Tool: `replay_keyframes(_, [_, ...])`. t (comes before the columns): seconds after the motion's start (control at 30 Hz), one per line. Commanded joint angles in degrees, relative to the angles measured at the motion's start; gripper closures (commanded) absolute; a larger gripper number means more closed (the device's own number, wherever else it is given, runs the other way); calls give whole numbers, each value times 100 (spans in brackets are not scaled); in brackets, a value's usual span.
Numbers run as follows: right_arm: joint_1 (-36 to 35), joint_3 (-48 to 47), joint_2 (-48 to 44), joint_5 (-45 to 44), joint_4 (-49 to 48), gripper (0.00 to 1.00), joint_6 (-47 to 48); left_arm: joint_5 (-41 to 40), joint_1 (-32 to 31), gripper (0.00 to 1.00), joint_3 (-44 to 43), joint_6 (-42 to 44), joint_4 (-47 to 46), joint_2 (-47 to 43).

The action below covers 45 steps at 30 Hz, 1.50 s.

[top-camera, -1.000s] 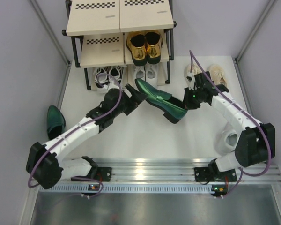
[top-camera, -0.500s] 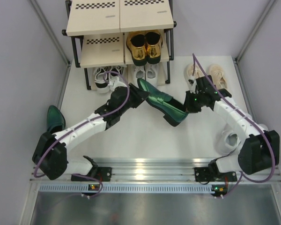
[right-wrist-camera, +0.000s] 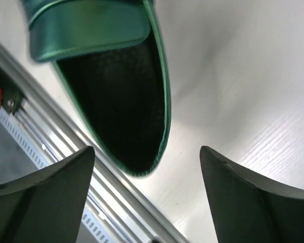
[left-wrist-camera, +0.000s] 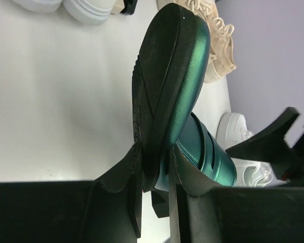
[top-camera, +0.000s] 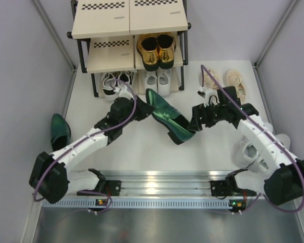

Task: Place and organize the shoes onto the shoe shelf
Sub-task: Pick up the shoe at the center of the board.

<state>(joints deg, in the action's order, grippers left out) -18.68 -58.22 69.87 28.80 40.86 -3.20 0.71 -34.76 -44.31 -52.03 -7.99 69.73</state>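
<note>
1. Your left gripper point(top-camera: 143, 105) sits just left of centre in the top view. Its jaws are clenched on the toe of a dark green loafer point(top-camera: 168, 119).
2. In the left wrist view the toe is pinched between the jaws, one against the sole and one against the glossy upper. The shoe is turned onto its edge.
3. From that grip the loafer runs diagonally down toward the lower right of centre. You cannot tell whether its heel touches the worktop point(top-camera: 142, 152).
4. Your right gripper point(top-camera: 195, 122) is right of centre, just beside the loafer's heel, with its jaws released and spread wide. In the right wrist view its fingers point(right-wrist-camera: 45, 197) stand apart below the heel opening, clear of the shoe.
5. The second dark green loafer point(top-camera: 59, 130) lies on the worktop at the left edge, well apart from the held one.
6. The shoe shelf point(top-camera: 104, 23) stands at the top of the frame.
   - The gold loafers point(top-camera: 158, 50) sit on the right half of its middle board.
   - The black-and-white sneakers point(top-camera: 115, 81) and the white lace-ups point(top-camera: 157, 80) are side by side at its bottom level.
7. The beige sneakers point(top-camera: 227, 81) lie on the worktop in the upper right, beside the shelf.
8. The chunky white sneakers point(top-camera: 249, 152) sit at the right, partly hidden by the right arm point(top-camera: 263, 139).
</note>
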Motion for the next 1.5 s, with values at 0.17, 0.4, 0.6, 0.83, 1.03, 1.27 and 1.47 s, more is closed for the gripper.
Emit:
replay_keyframes(0.17, [391, -682, -720, 3056, 1793, 2, 5151, 3070, 883, 100, -376, 1001, -291, -567])
replay_keyframes(0.4, [-179, -1419, 481, 4143, 740, 1, 4584, 5077, 866, 100, -956, 1309, -300, -48])
replay_keyframes(0.6, [-628, -1763, 1107, 3660, -789, 1, 2661, 5554, 752, 100, -1299, 1336, -291, 31])
replay_keyframes(0.83, [-778, -1799, 1442, 3888, -1334, 1, 1325, 5738, 480, 100, -1430, 1309, -282, 181])
replay_keyframes(1.03, [-734, -1790, 1477, 3791, -1327, 1, 1296, 5914, 444, 100, -1563, 1266, -291, 234])
replay_keyframes(1.27, [-154, -2641, 1477, 3967, 745, 2, 3174, 5528, 453, 100, -1458, 1643, 219, 119])
replay_keyframes(1.47, [-92, -2617, 1319, 3880, 821, 2, 3301, 5448, 462, 100, -1448, 1679, 114, 128])
